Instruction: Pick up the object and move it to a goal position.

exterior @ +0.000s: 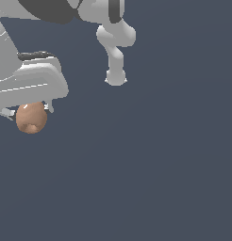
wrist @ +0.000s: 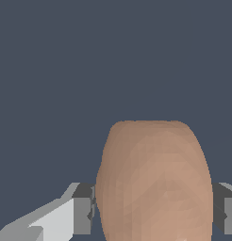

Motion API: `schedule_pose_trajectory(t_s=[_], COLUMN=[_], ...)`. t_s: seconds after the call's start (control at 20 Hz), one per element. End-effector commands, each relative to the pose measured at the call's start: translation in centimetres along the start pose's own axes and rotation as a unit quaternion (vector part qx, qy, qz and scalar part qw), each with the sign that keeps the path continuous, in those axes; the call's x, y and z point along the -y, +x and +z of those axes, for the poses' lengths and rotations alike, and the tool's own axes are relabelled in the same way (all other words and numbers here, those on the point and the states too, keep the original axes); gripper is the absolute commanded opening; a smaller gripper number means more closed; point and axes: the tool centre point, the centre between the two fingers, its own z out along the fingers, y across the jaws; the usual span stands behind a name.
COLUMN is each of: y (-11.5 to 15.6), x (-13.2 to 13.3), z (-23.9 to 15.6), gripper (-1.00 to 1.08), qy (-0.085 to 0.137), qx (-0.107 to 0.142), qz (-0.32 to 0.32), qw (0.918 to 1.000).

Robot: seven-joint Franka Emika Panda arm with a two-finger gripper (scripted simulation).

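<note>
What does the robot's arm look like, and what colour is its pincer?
The arm is smooth, rounded and white to pale grey, built from chunky tube-like segments with dark grey bands at the joints. No cables or markings show. The pincer has a blocky white body and dark grey pads on its fingertips.

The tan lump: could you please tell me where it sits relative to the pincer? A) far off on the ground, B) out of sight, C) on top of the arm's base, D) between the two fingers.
D: in the wrist view the tan lump fills the gap between the pincer fingers, which flank both its sides.
</note>
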Motion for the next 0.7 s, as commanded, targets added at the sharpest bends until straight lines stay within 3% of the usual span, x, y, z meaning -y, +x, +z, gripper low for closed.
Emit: schedule_pose_trajectory(t_s=[0.0,0.65], y=[0.04,0.12], x=[-0.25,-0.69], z=[-0.41,-1.02], gripper=[-1.0,-1.0], qy=[0.0,0.0], qx=[0.0,0.0], qz=[0.0,0.0], qw=[1.0,1.0])
